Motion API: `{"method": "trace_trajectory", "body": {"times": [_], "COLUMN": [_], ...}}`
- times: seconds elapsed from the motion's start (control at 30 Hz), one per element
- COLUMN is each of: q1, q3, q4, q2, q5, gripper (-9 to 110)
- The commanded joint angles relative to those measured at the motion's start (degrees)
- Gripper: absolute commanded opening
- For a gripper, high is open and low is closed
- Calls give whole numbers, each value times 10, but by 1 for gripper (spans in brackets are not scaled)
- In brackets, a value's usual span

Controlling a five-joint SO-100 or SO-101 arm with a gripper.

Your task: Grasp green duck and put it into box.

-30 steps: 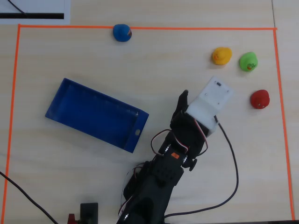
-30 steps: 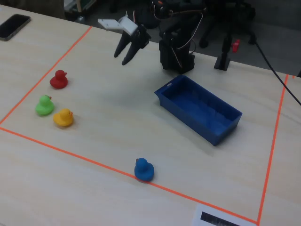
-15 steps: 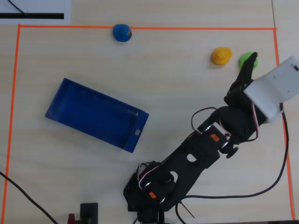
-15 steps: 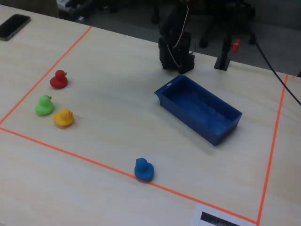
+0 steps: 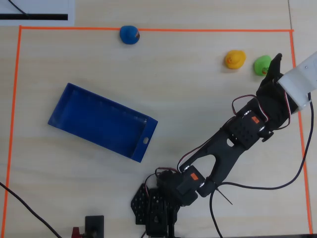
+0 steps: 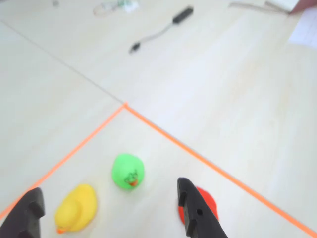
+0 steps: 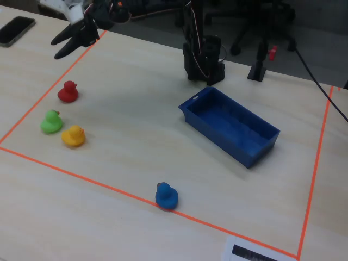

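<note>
The green duck (image 6: 128,171) sits on the table ahead of my open gripper (image 6: 111,218) in the wrist view, a little beyond its black fingers (image 6: 194,214) and nearer the right one. In the overhead view the green duck (image 5: 260,65) lies right next to the raised gripper (image 5: 274,65), whose finger overlaps its right edge. The fixed view shows the gripper (image 7: 55,49) held high above the table, over the ducks' corner, with the green duck (image 7: 51,122) below it. The blue box (image 5: 148,139) lies far to the left, empty (image 7: 217,142).
A yellow duck (image 5: 235,59) sits beside the green one. A red duck (image 7: 68,92) stands close by, half hidden behind the right finger in the wrist view. A blue duck (image 5: 129,34) rests on the orange tape border (image 5: 198,30). A phone (image 7: 15,30) lies outside the border.
The arm has swung from the middle of the table out to the ducks' corner. The gripper now hangs beside the green duck and hides the red duck in the overhead view.
</note>
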Motion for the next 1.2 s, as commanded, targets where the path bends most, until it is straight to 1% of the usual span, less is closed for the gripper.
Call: {"method": "trace_trajectory", "body": {"times": [0.0,0.37,0.83,1.17], "q1": [-15,-49,-64,-52], "q3": [-38,-243,-396,-440], "q4": [-19,105,153,116], "q2": [-25,-132,-237,-314], "q5": [-7,-1,-26,-42], "gripper": [37,37,38,38]}}
